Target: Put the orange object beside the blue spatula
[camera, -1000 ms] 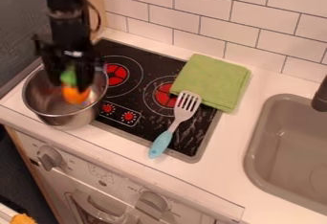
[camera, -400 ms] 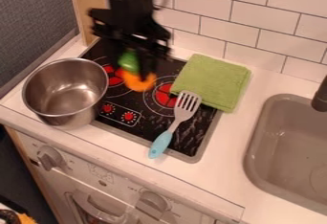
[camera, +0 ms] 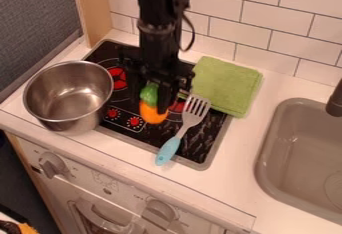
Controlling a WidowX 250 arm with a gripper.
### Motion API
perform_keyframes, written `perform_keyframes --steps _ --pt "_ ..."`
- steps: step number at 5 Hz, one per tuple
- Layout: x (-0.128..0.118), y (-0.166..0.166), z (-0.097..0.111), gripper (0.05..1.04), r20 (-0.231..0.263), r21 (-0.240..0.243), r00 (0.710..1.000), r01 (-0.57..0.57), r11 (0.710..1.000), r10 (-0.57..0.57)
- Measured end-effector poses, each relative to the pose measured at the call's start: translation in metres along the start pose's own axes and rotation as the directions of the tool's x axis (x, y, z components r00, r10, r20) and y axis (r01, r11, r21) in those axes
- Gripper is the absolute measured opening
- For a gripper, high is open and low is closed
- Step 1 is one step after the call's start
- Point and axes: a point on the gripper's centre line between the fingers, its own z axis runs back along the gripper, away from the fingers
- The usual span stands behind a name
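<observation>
The black gripper [camera: 155,98] hangs over the middle of the stovetop, shut on the orange object [camera: 153,114]. That object has a green upper part, between the fingers, and an orange lower end. It is just left of the blue spatula [camera: 169,149], which lies slanted on the stove's right part with its slotted grey head toward the towel and its blue handle over the front edge. Whether the orange end touches the stove surface, I cannot tell.
A steel pot [camera: 69,120] stands on the stove's left side. A folded green towel [camera: 224,84] covers the back right corner. The sink [camera: 300,148] is at the right, and the tiled wall [camera: 257,20] rises behind.
The gripper has carried the orange object from over the pot rightward across the stove, then down and toward the front, near the spatula. The pot, towel and spatula have stayed in place.
</observation>
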Motion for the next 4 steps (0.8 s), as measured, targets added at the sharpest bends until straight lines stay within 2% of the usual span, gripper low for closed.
perform_keyframes --steps 1,2,3,4 --pt "0.004 -0.002 -0.025 0.614 -0.076 0.007 0.997 0.005 1.000 -0.005" --pt "0.010 -0.007 -0.031 0.716 -0.087 -0.004 0.996 0.012 1.000 -0.012" --pt "0.007 -0.014 -0.038 0.878 -0.125 -0.031 0.991 0.037 0.999 -0.041" --pt "0.010 -0.014 -0.019 1.012 -0.071 -0.031 0.996 0.059 0.998 -0.061"
